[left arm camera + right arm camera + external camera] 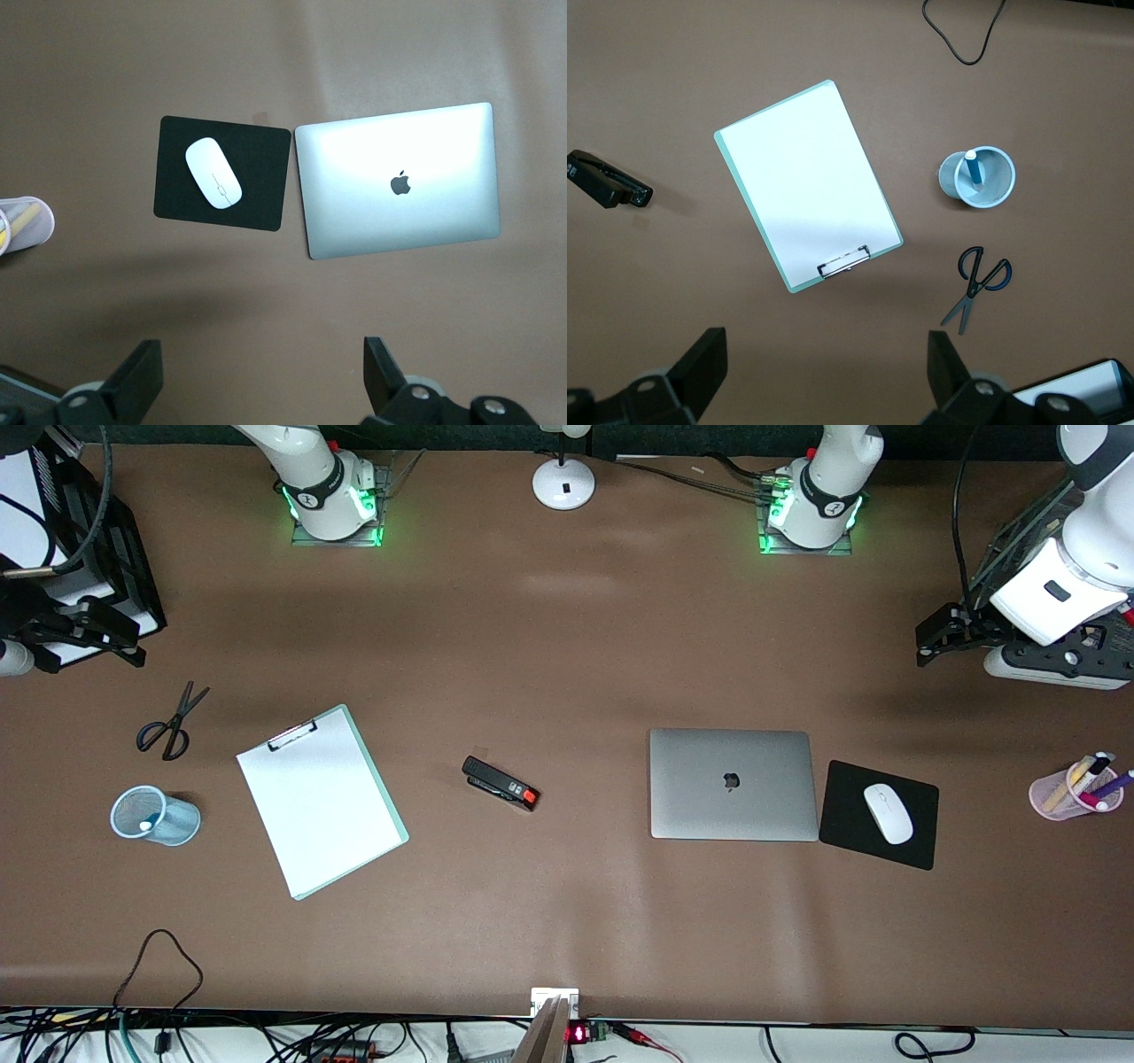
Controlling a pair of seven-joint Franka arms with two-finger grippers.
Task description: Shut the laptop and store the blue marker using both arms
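Observation:
The laptop [731, 784] lies closed on the table, silver lid up with the dark apple logo; it also shows in the left wrist view [399, 181]. The blue marker [972, 166] stands in a pale-blue mesh cup [998, 181], whitish end up. That cup [173, 819] lies near the right arm's end of the table. My left gripper [941, 638] hangs open and empty over the table's left-arm end; its own view [263, 354] shows bare table between the fingers. My right gripper [93, 633] is open and empty over the right-arm end [827, 345].
A black mousepad [850, 828] with a white mouse [888, 813] lies beside the laptop. A pink pen cup [1059, 797] stands toward the left arm's end. A black stapler [500, 783], a clipboard [319, 802], scissors [170, 724] and a lamp base [563, 483] are on the table.

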